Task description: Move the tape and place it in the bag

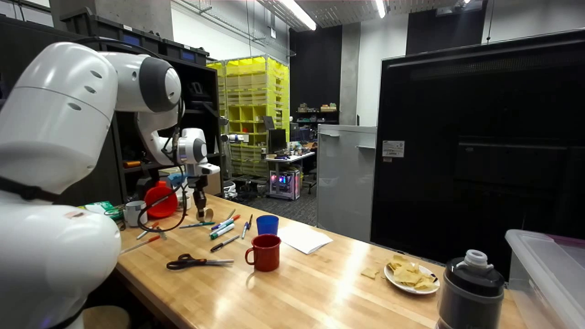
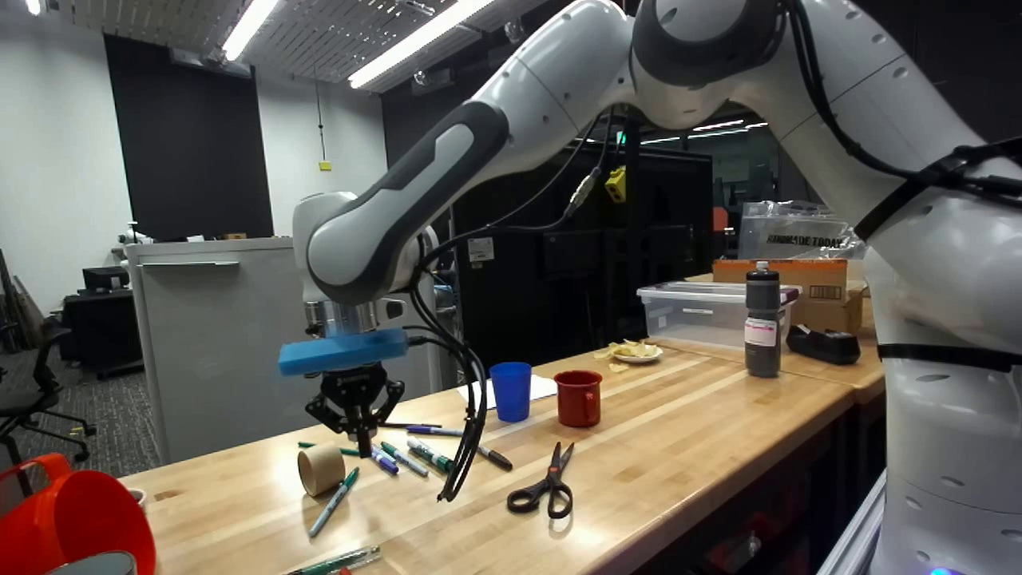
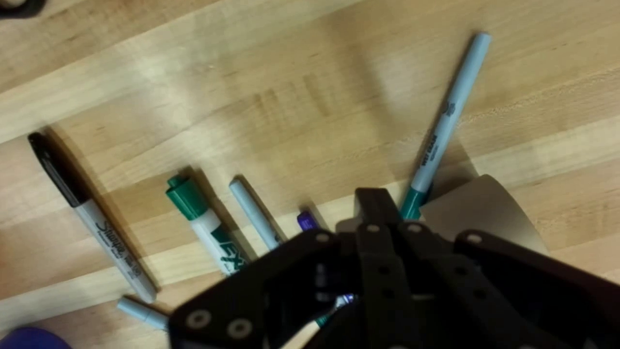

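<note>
Only the wrist view showed "Sharpie" — on a black-capped marker [image 3: 92, 213]; only an exterior view, "TODAY" on clear plastic [image 2: 798, 226]. The gripper [image 2: 365, 449] hung closed near the tape [image 2: 329, 468] — itself on the table [image 2: 663, 423].

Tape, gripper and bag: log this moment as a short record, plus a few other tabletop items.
tape: brown roll, on its curved side on the table
gripper: shut, beside the tape; contact unclear
held: nothing seen
bag: bright red, partly cut off in an exterior view
placement: tape not in bag
others: scissors, red mug, blue cup
</note>
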`<action>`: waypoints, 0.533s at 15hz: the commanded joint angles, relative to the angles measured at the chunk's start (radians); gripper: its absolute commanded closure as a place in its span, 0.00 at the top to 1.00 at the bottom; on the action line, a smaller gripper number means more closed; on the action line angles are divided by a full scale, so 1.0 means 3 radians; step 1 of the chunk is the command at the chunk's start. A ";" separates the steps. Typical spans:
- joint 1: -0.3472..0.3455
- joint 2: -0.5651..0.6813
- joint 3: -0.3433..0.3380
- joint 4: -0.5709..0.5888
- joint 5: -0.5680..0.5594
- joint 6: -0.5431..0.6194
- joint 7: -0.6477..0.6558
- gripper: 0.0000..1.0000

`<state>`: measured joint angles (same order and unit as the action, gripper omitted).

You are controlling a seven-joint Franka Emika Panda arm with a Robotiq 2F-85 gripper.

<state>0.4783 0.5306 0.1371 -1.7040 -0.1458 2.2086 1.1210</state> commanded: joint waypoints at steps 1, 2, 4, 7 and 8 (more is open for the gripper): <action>0.0017 -0.0047 -0.0027 -0.0021 -0.0079 0.0024 -0.0040 0.00; 0.0019 -0.0043 -0.0032 -0.0013 -0.0097 0.0025 -0.0039 0.00; 0.0024 -0.0019 -0.0038 0.0028 -0.0122 0.0007 -0.0035 0.00; 0.0032 0.0018 -0.0044 0.0084 -0.0154 -0.0016 -0.0028 0.00; 0.0035 0.0033 -0.0046 0.0104 -0.0162 -0.0026 -0.0023 0.00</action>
<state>0.4783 0.5315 0.1316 -1.6957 -0.1783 2.2122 1.1173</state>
